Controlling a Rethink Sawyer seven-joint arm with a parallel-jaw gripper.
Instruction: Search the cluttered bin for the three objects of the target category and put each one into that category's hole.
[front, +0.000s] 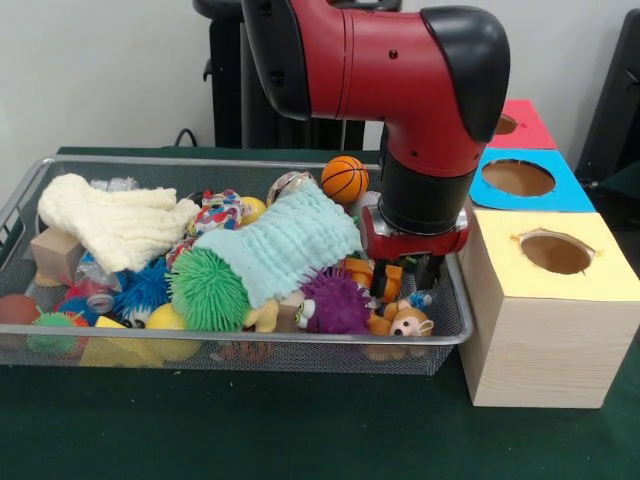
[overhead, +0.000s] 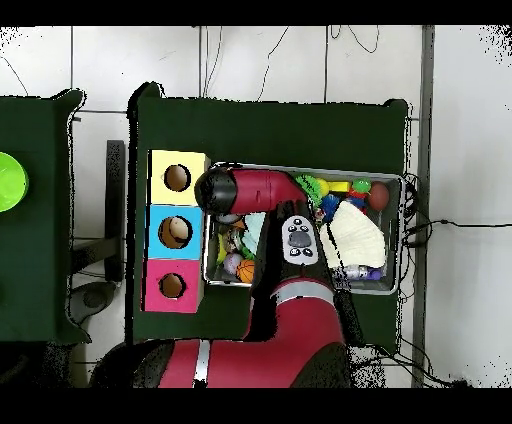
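Note:
The wire mesh bin (front: 200, 341) is full of toys; it also shows in the overhead view (overhead: 396, 240). My gripper (front: 405, 280) is down inside the bin's right end, below the red arm. An orange-tan plush animal with light ears (front: 408, 321) lies just below it against the front rim. An orange plush piece (front: 386, 276) sits right at the gripper; whether it is held, I cannot tell. The red-topped hole (front: 505, 125) is farthest back in the row of boxes, and shows in the overhead view (overhead: 172, 286). The arm hides the gripper in the overhead view.
A teal knitted cloth (front: 285, 250), a cream cloth (front: 115, 225), green (front: 208, 290) and purple (front: 335, 302) spiky balls and a small basketball (front: 344, 179) fill the bin. The blue-topped hole (front: 517, 178) and yellow-topped hole (front: 556, 252) stand right of the bin.

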